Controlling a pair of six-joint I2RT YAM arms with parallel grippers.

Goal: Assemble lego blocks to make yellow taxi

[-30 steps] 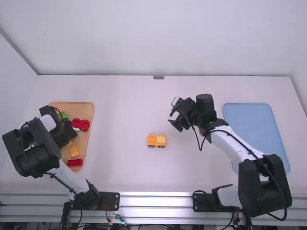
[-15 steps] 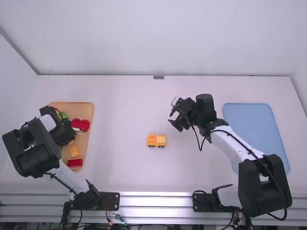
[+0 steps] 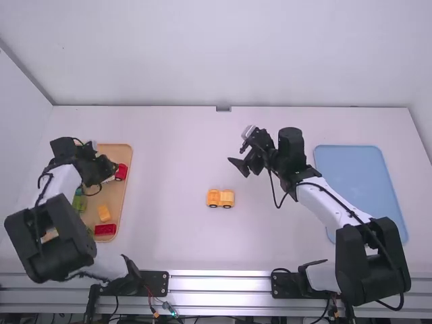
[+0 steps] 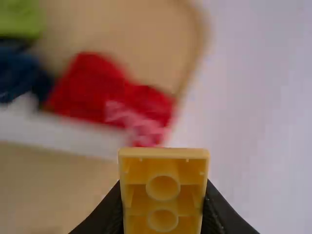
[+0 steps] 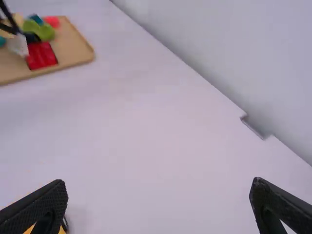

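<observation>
Over the wooden tray (image 3: 123,196), my left gripper (image 3: 108,169) hangs near the red blocks (image 3: 121,171). In the left wrist view a yellow block (image 4: 164,190) with its hollow underside showing is clamped in my left gripper (image 4: 163,214). The yellow-orange car assembly (image 3: 220,198), with dark wheels, rests on the table near the middle. My right gripper (image 3: 241,166) is above the table, behind and to the right of that assembly. In the right wrist view my right gripper (image 5: 158,207) stands open, nothing between its fingers.
In the tray lie another yellow block (image 3: 104,213), a red block (image 3: 105,229) and green pieces (image 3: 79,202). A blue tray (image 3: 358,179) lies at the right, partly behind the right arm. The back wall (image 3: 223,54) borders the table.
My left gripper has swung away from the camera and a little to the right over the tray, uncovering green pieces. The right gripper has shifted slightly left and away from the camera.
</observation>
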